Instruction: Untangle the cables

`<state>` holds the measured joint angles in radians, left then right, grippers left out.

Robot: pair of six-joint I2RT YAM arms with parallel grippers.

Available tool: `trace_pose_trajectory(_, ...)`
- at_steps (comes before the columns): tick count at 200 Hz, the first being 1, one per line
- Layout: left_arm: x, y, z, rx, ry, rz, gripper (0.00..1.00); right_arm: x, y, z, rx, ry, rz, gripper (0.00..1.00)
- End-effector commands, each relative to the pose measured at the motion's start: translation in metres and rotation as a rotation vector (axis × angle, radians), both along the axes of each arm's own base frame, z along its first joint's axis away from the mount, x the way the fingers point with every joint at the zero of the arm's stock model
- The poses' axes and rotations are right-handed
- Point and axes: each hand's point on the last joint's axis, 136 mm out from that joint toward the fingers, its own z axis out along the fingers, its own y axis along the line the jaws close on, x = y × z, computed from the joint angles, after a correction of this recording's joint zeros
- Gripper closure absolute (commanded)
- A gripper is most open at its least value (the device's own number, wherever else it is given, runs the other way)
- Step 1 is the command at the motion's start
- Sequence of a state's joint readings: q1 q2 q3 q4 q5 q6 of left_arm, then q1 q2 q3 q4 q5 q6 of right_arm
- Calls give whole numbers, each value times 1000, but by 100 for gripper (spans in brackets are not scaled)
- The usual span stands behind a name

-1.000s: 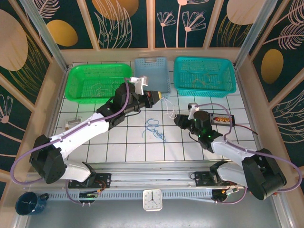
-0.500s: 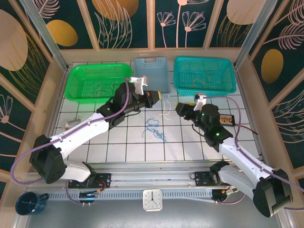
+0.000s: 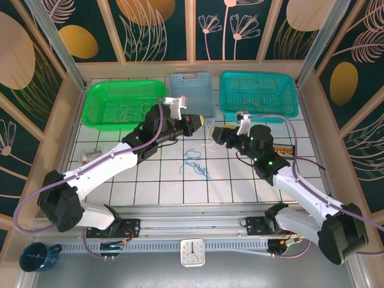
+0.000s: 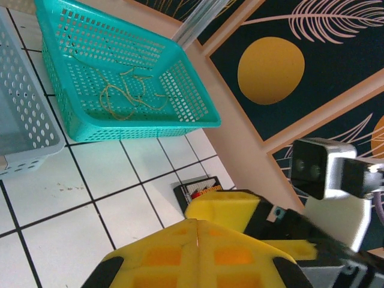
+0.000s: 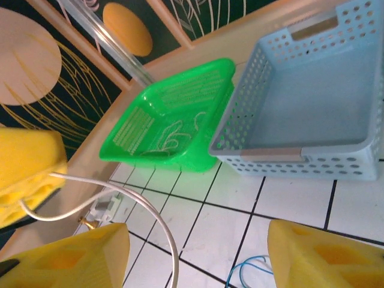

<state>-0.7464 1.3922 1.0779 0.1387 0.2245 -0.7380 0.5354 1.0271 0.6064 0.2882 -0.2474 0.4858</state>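
Note:
My left gripper (image 3: 205,122) hangs above the table's middle, shut on a whitish cable (image 3: 209,142) that dangles from its yellow pads (image 4: 198,246). In the right wrist view that whitish cable (image 5: 162,225) leaves the left gripper's pad (image 5: 27,171) and curves down between my right gripper's fingers. My right gripper (image 3: 218,133) sits just right of the left one, open (image 5: 198,243), touching nothing I can see. A dark blue cable (image 3: 195,162) lies loose on the tiles below both grippers, and its loop (image 5: 249,273) shows near the right finger.
Three baskets line the back: green (image 3: 126,103) with pale cords, light blue (image 3: 192,90), and teal (image 3: 259,93) with tan cords (image 4: 123,96). A black device (image 3: 282,150) lies at the right. A small plug (image 3: 90,157) lies at the left.
My right gripper has risen and moved left toward the left gripper, and its jaws have opened wider. The left arm has stayed put, but the hanging end of its cable has shifted left.

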Motion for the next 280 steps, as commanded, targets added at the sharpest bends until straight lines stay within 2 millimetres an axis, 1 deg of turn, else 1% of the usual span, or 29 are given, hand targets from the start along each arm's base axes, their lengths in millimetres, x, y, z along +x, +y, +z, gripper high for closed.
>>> trace_pose_trajectory(1, 1, -1, 6, -24, -30, -6, 100, 5, 10, 13, 37, -29, 27, 38)
trace_pose_trajectory(4, 1, -2, 6, -24, -29, -7, 100, 5, 10, 11, 35, -26, 27, 39)
trace_pose_trajectory(8, 1, -1, 6, -23, -30, -5, 100, 2, 16, 9, 33, -20, 44, 40)
trace_pose_trajectory(16, 1, 0, 7, -24, -32, -3, 100, 3, 18, 5, 28, -12, 46, 43)
trace_pose_trajectory(25, 1, 0, 7, -24, -33, -1, 100, 4, 17, 1, 24, -6, 41, 49)
trace_pose_trajectory(37, 1, 0, 6, -22, -34, 0, 100, 4, 15, -1, 18, -2, 29, 63)
trace_pose_trajectory(45, 0, 0, 5, -20, -33, 0, 100, 5, 13, -2, 13, -2, 18, 75)
trace_pose_trajectory(46, 0, 1, 5, -20, -34, 1, 100, 5, 12, -2, 13, -3, 14, 79)
trace_pose_trajectory(47, 0, 1, 5, -20, -32, 1, 100, 5, 12, -2, 13, -3, 14, 79)
trace_pose_trajectory(48, 0, 1, 5, -20, -33, 1, 100, 5, 11, -2, 11, -4, 10, 82)
trace_pose_trajectory(49, 1, 1, 5, -20, -33, 2, 100, 5, 11, -2, 11, -4, 10, 82)
trace_pose_trajectory(55, 1, 2, 4, -18, -34, 4, 100, 5, 8, 1, 10, -9, 0, 91)
trace_pose_trajectory(64, 0, 2, 2, -15, -33, 6, 100, 5, 5, 3, 5, -17, -10, 100)
trace_pose_trajectory(80, 0, 3, -2, -9, -35, 6, 100, 3, 0, 14, -4, -42, -26, 100)
trace_pose_trajectory(84, -1, 3, -4, -7, -36, 5, 100, 9, -10, 18, -5, -51, -56, 100)
trace_pose_trajectory(102, -1, 5, -9, -1, -47, 5, 100, 9, -18, 40, -7, -100, -73, 100)
trace_pose_trajectory(111, -3, 5, -13, -2, -53, 0, 92, 9, -19, 51, -10, -121, -72, 100)
trace_pose_trajectory(114, -3, 5, -11, -6, -61, -2, 89, 8, -19, 55, -11, -130, -69, 100)
trace_pose_trajectory(116, -3, 4, -10, -9, -65, -3, 86, 9, -19, 57, -12, -133, -69, 100)
trace_pose_trajectory(119, -4, 6, -18, -1, -56, -3, 81, 8, -19, 60, -15, -137, -66, 100)
trace_pose_trajectory(128, -6, 7, -22, -3, -60, -5, 66, 8, -18, 69, -20, -154, -57, 100)
trace_pose_trajectory(142, -7, 8, -28, -6, -65, -5, 48, 8, -15, 80, -26, -170, -42, 100)
trace_pose_trajectory(157, -9, 10, -30, -10, -78, -4, 35, 9, -13, 88, -32, -180, -28, 100)
trace_pose_trajectory(166, -10, 11, -32, -9, -86, -5, 30, 9, -12, 93, -33, -189, -23, 100)
trace_pose_trajectory(179, -12, 13, -35, -5, -100, -6, 26, 10, -11, 98, -35, -195, -20, 100)
trace_pose_trajectory(201, -14, 15, -40, 7, -124, -13, 23, 11, -8, 106, -27, -204, -12, 100)
trace_pose_trajectory(220, -17, 16, -45, 8, -139, -22, 20, 9, -6, 108, -12, -198, 5, 100)
trace_pose_trajectory(251, -21, 15, -51, -12, -139, -39, 19, 6, -2, 109, 16, -188, 25, 100)
trace_pose_trajectory(280, -20, 13, -57, -20, -126, -41, 19, 4, 0, 109, 27, -185, 30, 100)
